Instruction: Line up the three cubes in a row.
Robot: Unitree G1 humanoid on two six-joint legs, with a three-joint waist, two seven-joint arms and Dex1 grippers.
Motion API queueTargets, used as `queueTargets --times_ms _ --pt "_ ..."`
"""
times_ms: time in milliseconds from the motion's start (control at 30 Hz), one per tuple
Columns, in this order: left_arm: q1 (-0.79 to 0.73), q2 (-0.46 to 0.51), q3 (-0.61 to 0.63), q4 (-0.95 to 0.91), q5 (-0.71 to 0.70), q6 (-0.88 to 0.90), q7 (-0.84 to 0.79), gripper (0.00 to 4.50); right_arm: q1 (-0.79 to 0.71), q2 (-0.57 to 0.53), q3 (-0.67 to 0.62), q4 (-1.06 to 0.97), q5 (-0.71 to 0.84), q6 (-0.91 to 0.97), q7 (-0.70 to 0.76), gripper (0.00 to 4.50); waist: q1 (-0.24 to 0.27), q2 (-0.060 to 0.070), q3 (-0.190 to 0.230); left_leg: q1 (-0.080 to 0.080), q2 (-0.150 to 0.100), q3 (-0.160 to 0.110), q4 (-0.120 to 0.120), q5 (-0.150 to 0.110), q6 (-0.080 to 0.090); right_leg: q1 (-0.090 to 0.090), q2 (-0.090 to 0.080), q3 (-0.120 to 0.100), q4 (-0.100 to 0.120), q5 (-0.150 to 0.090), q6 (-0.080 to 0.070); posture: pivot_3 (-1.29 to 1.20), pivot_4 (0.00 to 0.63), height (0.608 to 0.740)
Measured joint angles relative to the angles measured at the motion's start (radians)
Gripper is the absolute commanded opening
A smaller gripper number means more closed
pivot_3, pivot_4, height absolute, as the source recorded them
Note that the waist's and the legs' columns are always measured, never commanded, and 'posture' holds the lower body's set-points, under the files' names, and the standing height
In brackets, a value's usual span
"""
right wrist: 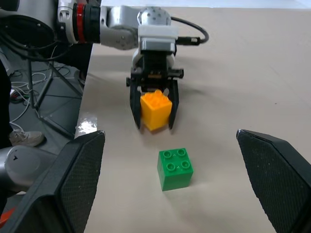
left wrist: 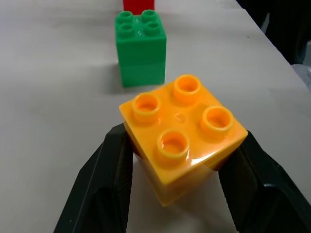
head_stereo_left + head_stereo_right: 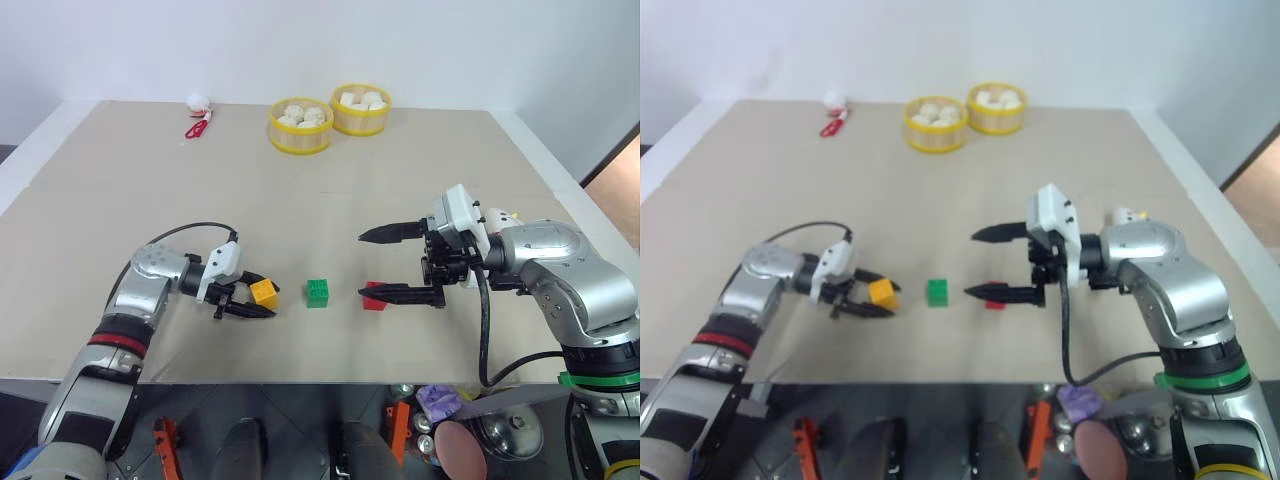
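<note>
Three studded cubes lie in a line near the table's front edge. The yellow-orange cube (image 3: 264,292) is on the left, the green cube (image 3: 318,292) in the middle, the red cube (image 3: 374,298) on the right. My left gripper (image 3: 252,299) is shut on the yellow-orange cube (image 2: 182,136), one black finger on each side, and holds it slightly turned at table level a short gap from the green cube (image 2: 141,48). My right gripper (image 3: 362,265) stands wide open, pointing left. Its lower finger lies across the red cube and hides part of it.
Two yellow steamer baskets (image 3: 300,127) (image 3: 361,110) with white buns stand at the back centre. A small white-and-red toy (image 3: 198,101) and a red piece (image 3: 197,128) lie at the back left. Boxes and cans sit on the floor below the table's front edge.
</note>
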Motion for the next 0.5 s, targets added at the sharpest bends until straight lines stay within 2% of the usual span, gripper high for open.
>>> queueTargets --times_ms 300,500 --pt "-0.083 -0.029 -0.053 0.138 -0.005 -0.107 -0.004 1.9 0.015 -0.011 -0.007 -0.019 0.016 0.017 -0.022 4.5 0.0 0.0 0.0 0.0 0.0 0.0 0.0 0.0 0.0 0.0 0.0 0.0 0.0 0.0 0.0 0.0 0.15 0.74" --pt "-0.104 0.02 -0.154 0.183 -0.058 -0.151 -0.005 1.9 0.026 -0.023 -0.008 -0.035 0.022 0.021 -0.039 4.5 0.0 0.0 0.0 0.0 0.0 0.0 0.0 0.0 0.0 0.0 0.0 0.0 0.001 0.0 0.0 0.0 0.15 0.74"
